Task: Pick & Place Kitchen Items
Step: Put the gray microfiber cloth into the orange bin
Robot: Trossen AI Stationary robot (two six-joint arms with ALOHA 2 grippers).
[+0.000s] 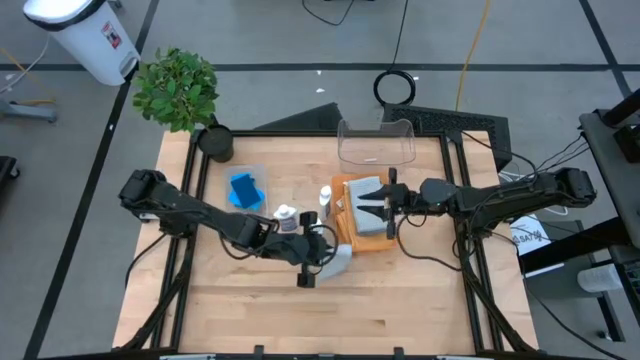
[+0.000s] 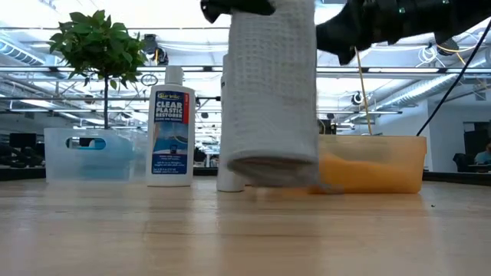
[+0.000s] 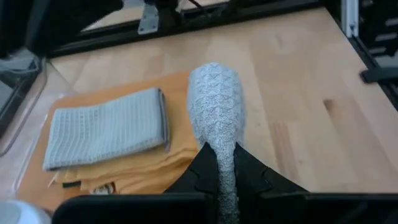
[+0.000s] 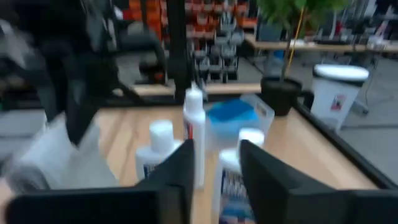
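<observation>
Left gripper (image 1: 322,262) is pinching a hanging grey cloth (image 1: 338,262) beside the orange tray (image 1: 352,240); right gripper (image 1: 392,203) is hovering parted, empty. Bottles (image 1: 286,217) unplaced.

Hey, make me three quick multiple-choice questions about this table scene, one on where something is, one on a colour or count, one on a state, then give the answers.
1. Where does the flat folded grey waffle cloth lie?
A. on the orange cloth in the orange rectangular tray
B. in the clear plastic bin with the blue sponges
C. on the floor

2. What colour are the sponges in the clear bin?
A. red
B. blue
C. yellow

3. What is the left end effector doing?
A. open above the plant
B. shut on a white bottle
C. shut on a hanging grey waffle cloth

Answers:
1 A: the flat folded grey waffle cloth rests on the orange cloth in the orange rectangular tray.
2 B: the sponges in the clear bin are blue.
3 C: the left end effector pinches the hanging grey waffle cloth, which dangles above the table.
</observation>
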